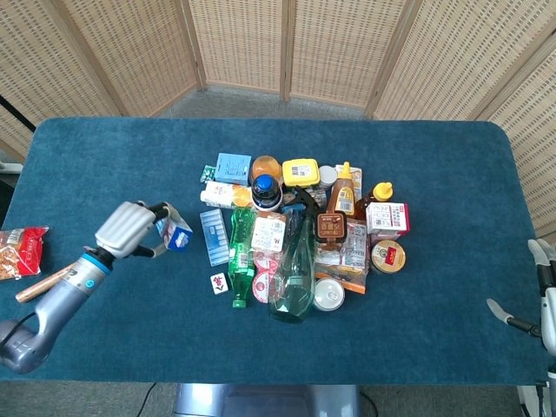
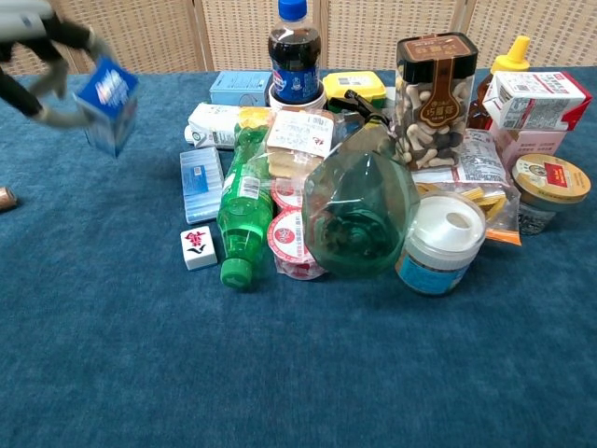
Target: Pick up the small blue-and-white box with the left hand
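The small blue-and-white box [image 1: 177,234] is up off the table, gripped by my left hand [image 1: 130,229] to the left of the pile. In the chest view the box [image 2: 107,93] hangs at the upper left, blurred, with the left hand [image 2: 37,37] partly cut by the frame's edge. The fingers [image 1: 159,211] curl around the box. My right hand [image 1: 543,287] shows only as a sliver at the right edge of the head view; it is open and empty.
A pile of goods fills the table's middle: green bottle [image 2: 239,210], clear blue case [image 2: 200,182], mahjong tile [image 2: 197,245], green glass flask [image 2: 359,205], cola bottle [image 2: 294,51]. A wooden stick [image 1: 39,285] and a red snack bag [image 1: 19,252] lie at the left edge.
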You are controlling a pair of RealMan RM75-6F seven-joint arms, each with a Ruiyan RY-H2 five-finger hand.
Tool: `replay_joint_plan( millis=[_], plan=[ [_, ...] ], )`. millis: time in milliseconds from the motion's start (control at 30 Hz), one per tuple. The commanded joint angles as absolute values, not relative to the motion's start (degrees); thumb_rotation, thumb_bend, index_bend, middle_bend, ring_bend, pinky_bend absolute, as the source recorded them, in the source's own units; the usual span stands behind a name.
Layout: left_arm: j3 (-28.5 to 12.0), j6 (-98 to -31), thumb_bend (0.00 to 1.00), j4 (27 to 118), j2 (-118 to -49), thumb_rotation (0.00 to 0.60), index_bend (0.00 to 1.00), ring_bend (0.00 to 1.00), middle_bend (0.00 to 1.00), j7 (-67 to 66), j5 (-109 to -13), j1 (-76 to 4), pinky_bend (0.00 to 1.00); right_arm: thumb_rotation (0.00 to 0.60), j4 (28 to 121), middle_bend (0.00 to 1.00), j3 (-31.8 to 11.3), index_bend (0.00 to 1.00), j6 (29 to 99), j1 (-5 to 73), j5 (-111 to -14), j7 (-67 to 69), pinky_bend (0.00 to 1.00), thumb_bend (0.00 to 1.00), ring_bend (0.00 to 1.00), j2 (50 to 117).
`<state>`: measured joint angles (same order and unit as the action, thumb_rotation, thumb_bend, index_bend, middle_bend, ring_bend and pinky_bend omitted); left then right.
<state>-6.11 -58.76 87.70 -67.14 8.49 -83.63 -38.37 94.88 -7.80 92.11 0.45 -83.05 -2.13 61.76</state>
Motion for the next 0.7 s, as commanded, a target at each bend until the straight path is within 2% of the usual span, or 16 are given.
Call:
replay_joint_plan(
  millis=[33, 400, 700],
  plan=[
    [-8.47, -61.6, 0.35, 90.95, -63.66, 0.6, 0.71, 0.78, 0.74, 10.65, -82.72, -37.38, 0.5, 0.459, 94.48, 0.11, -7.77, 0.0, 92.01, 0.51, -83.06, -1.76, 0.0, 0.0, 0.0, 62.15],
    [-15.0, -67.9, 0.35, 98.66, -54.43, 0.6, 0.7, 0.77, 0.72, 17.4, -80.53, -35.42, 0.5, 0.459, 93.6, 0.11, -7.74, 0.0, 91.82, 0.59, -83.2, -0.92, 0.0, 0.0, 0.0, 62.9],
    [-15.96, -69.52, 0.35, 100.81, -51.68, 0.6, 0.71, 0.77, 0.72, 18.85, -80.99, -34.15, 0.5, 0.459, 93.98, 0.11, -7.93, 0.0, 91.08, 1.27, -83.32, -1.62, 0.0, 0.0, 0.0, 63.24]
  ],
)
